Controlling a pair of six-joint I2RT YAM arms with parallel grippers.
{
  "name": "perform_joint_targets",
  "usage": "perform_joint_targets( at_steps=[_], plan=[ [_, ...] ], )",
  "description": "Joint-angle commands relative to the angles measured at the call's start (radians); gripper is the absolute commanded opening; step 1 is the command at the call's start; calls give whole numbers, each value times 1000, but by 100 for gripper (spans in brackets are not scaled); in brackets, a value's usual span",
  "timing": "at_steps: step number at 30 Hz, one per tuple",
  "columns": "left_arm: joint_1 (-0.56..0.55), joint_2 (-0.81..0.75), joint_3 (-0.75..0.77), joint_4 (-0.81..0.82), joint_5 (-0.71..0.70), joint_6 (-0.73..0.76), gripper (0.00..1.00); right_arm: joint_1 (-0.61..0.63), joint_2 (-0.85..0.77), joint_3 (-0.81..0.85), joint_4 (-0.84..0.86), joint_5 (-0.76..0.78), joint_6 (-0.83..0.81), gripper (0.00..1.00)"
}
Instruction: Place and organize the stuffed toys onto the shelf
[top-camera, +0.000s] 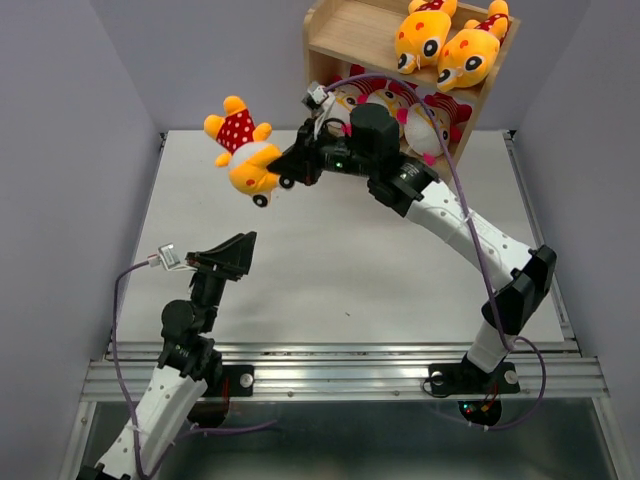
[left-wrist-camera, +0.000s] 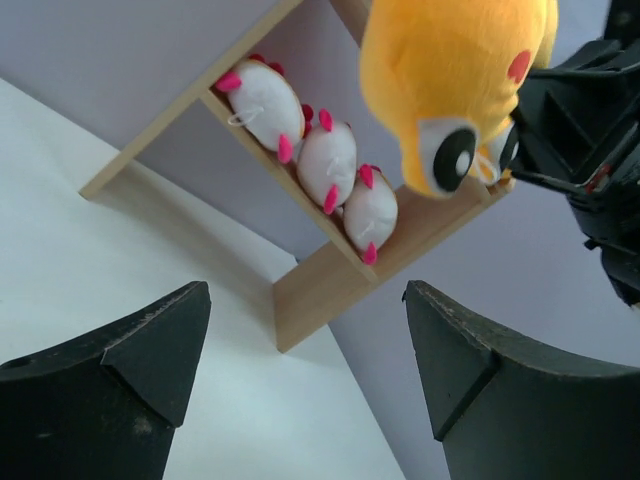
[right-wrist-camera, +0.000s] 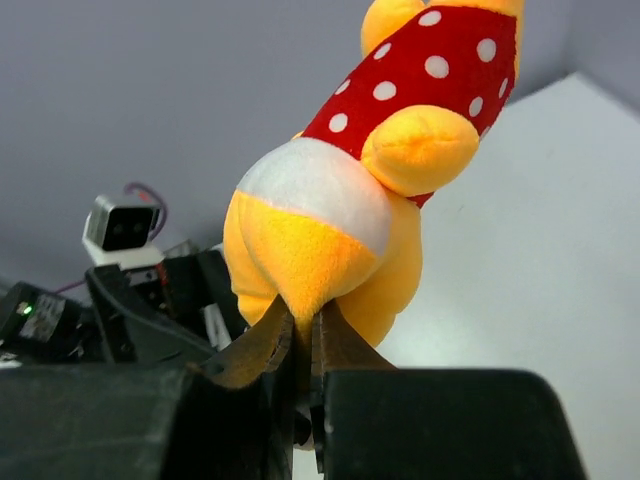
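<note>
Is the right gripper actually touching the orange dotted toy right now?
Touching. The right wrist view shows the right gripper closed on a fold of the orange toy.

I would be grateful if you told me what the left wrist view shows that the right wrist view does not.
Only the left wrist view shows the light wooden shelf with three white-faced, pink-eared plush toys lined up on one tier, framed by the open left tool. Only the right wrist view shows the red white-dotted body and white band of the orange-yellow plush toy. Both show that toy gripped by the right tool, over the white table.
</note>
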Motion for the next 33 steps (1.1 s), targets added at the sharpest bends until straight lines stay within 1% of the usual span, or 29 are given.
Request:
perform_joint_targets(
  at_steps=[1,2,3,4,6,8,11,12,14,15,19,20,24,28,33],
  plan=[
    [-2,-123,83,-187,-122,104,91,-7,-20,154,0,164,-221,1],
    [-4,-143,85,-237,-130,112,91,-7,-18,206,-3,193,-241,1],
    [-4,-182,86,-265,-139,115,91,-7,-9,234,-6,268,-255,1],
    [-2,-198,88,-314,-150,115,92,-7,-3,286,-5,311,-311,1],
    [-4,-239,88,-351,-150,112,92,-7,11,338,-3,395,-353,1],
    [-4,-264,83,-389,-147,97,92,-27,43,405,3,517,-390,1],
    [-4,-299,75,-405,-144,87,92,-68,86,452,27,590,-375,1],
    [-4,-304,75,-405,-144,86,92,-84,100,490,30,615,-359,1],
    [-4,-303,75,-403,-144,87,92,-93,146,513,49,720,-319,1],
    [-4,-295,77,-400,-144,92,92,-102,164,553,59,783,-321,1],
    [-4,-273,88,-386,-124,104,92,-127,239,636,70,839,-330,1],
    [-4,-241,89,-380,-122,104,92,-136,258,642,90,853,-333,1],
    [-4,-223,82,-354,-110,103,92,-145,281,653,136,931,-333,1],
    [-4,-218,78,-343,-107,100,92,-171,299,657,142,968,-318,1],
    [-4,-218,72,-345,-102,97,92,-202,319,688,194,989,-324,1]
  ],
)
